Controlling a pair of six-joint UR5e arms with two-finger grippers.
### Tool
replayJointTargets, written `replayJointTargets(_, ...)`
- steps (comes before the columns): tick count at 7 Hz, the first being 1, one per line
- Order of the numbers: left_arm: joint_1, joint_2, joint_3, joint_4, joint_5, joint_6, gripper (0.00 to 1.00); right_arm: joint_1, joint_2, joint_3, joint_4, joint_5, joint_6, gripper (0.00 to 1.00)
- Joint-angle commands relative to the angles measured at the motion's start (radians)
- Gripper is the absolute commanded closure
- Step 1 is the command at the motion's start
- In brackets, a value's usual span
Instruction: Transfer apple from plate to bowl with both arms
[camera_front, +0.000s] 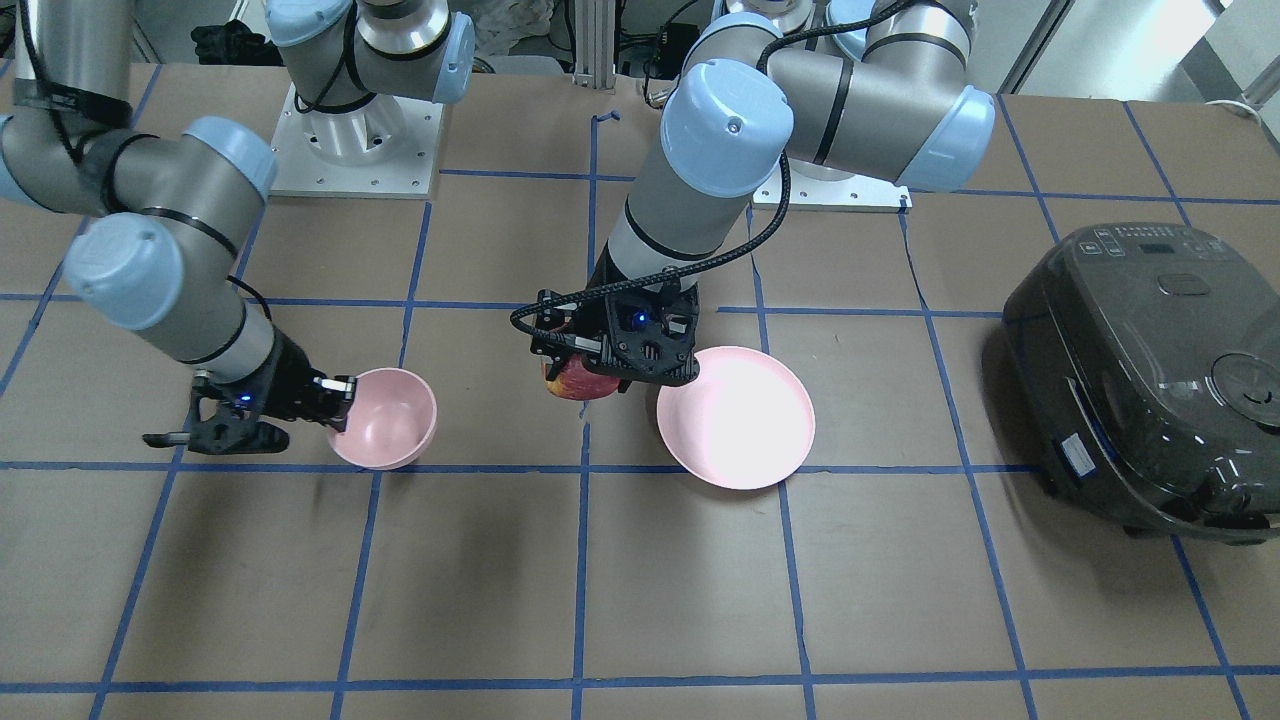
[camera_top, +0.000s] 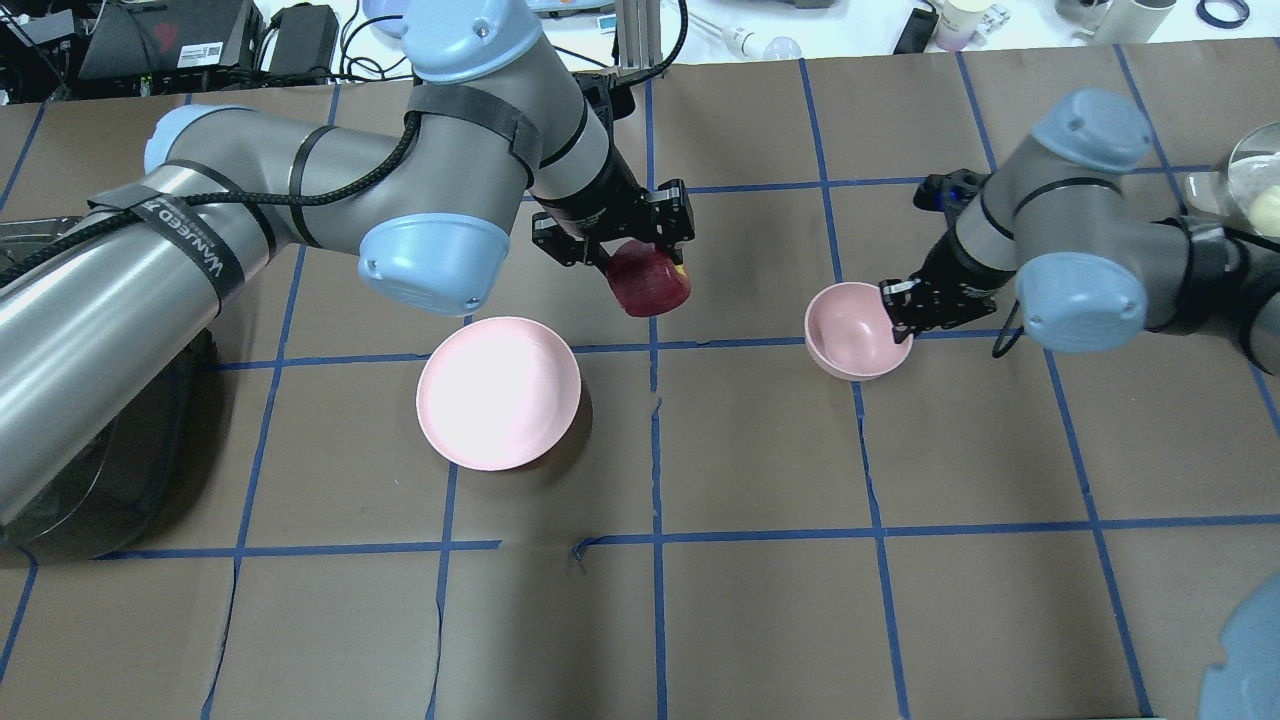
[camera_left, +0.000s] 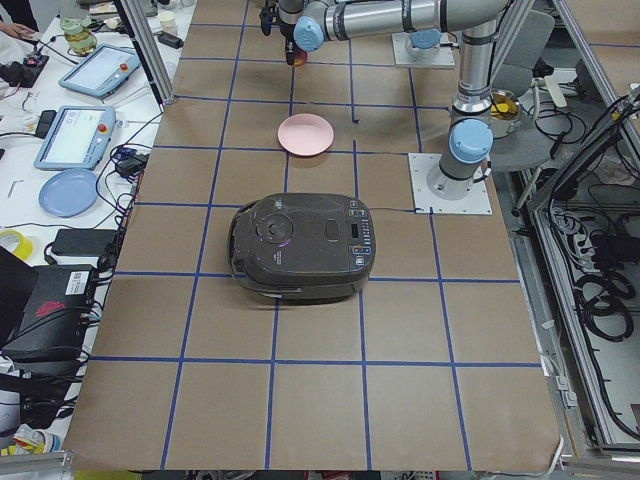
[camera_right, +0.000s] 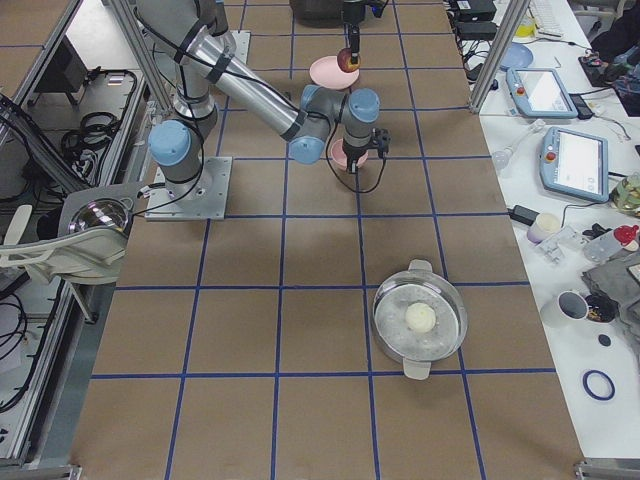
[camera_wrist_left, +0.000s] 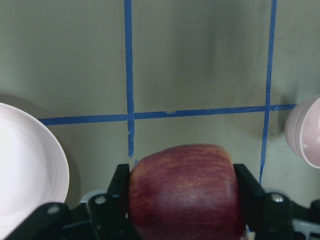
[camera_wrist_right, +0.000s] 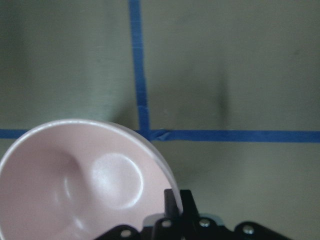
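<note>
Two grips are held at once: the small dark red apple (camera_top: 652, 282) is clamped in the black left gripper (camera_top: 635, 255) above the brown table (camera_top: 760, 450), between the wide pale pink plate (camera_top: 498, 405) and the small deep pink bowl (camera_top: 850, 325), whose rim is pinched by the right gripper (camera_top: 897, 305).

— Where do the cameras sit?
— One high behind the robot, one facing it; two far off at the ends of the table (camera_left: 300, 420). All four share the plate (camera_top: 498, 405).
— The wrists?
— Close, aimed down at the tabletop.
</note>
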Motion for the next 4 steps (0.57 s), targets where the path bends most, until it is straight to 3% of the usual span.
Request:
replayJointTargets(1,0.0,0.017,-0.012,-0.007,0.002,0.009,1.0,0.116,0.001,0.005,0.006,0.006,0.189,1.0)
replayJointTargets(3,-0.002,0.025,-0.032,-0.007,0.002,0.009,1.0,0.132,0.014,0.039,0.0,0.044,0.188,1.0)
replayJointTargets(4,0.0,0.025,-0.04,-0.001,0.002,0.009,1.0,0.132,0.018,0.045,-0.003,0.044,0.19,0.81)
